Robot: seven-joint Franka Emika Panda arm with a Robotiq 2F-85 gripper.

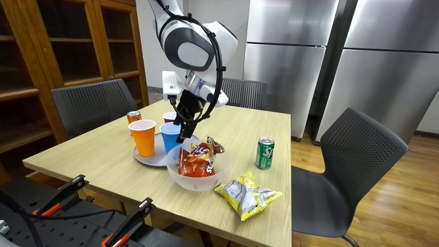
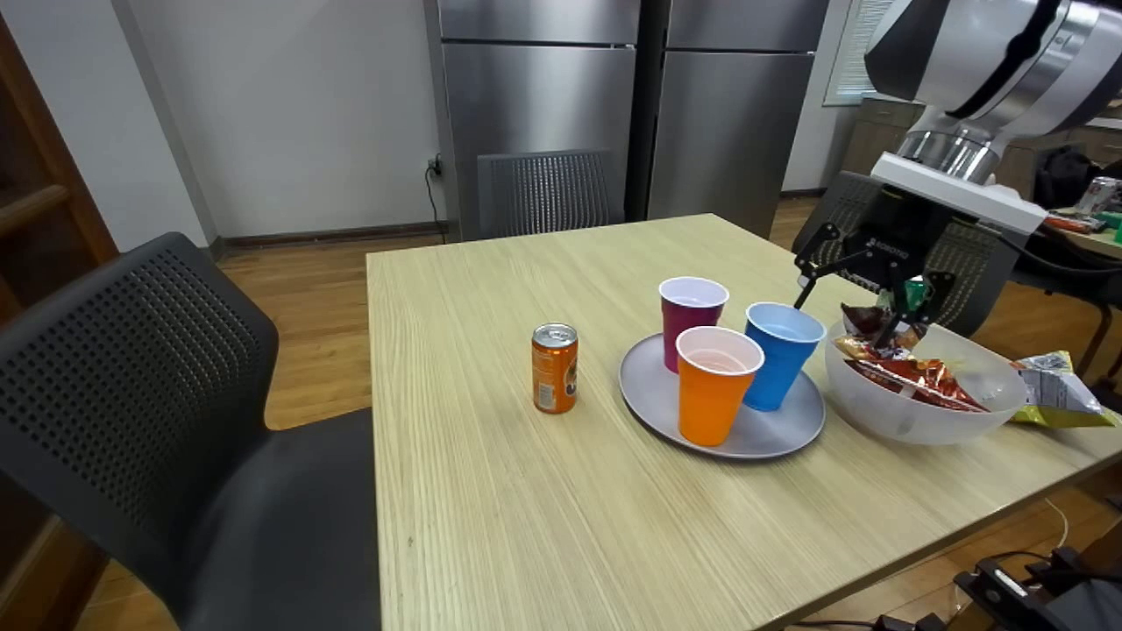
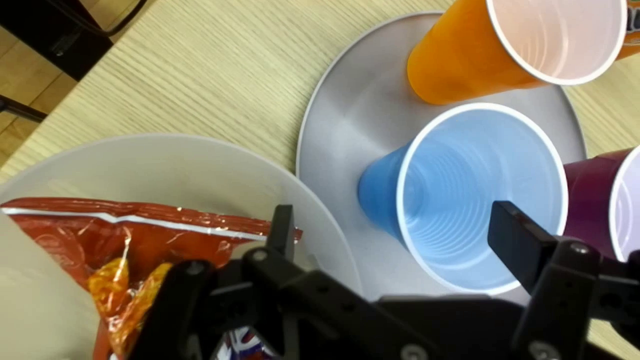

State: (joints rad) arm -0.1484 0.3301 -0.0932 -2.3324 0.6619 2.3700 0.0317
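Blue cup (image 3: 460, 197), inner ridges (image 3: 452, 215) clear only in the wrist view, near the tool (image 3: 395, 225), fingers (image 3: 520, 247) apart

Wrist view: blue cup (image 3: 465, 190) is being partly covered by gripper (image 3: 392, 225) | purple-printed wrapper (image 3: 244, 345) is being mostly hidden | purple cup (image 3: 592, 195) is being cut off at right edge, orange cup (image 3: 460, 57) at top | in an exterior view, green can (image 2: 917, 294) is being largely masked | in both exterior views, arm (image 1: 200, 37) is being cropped at top
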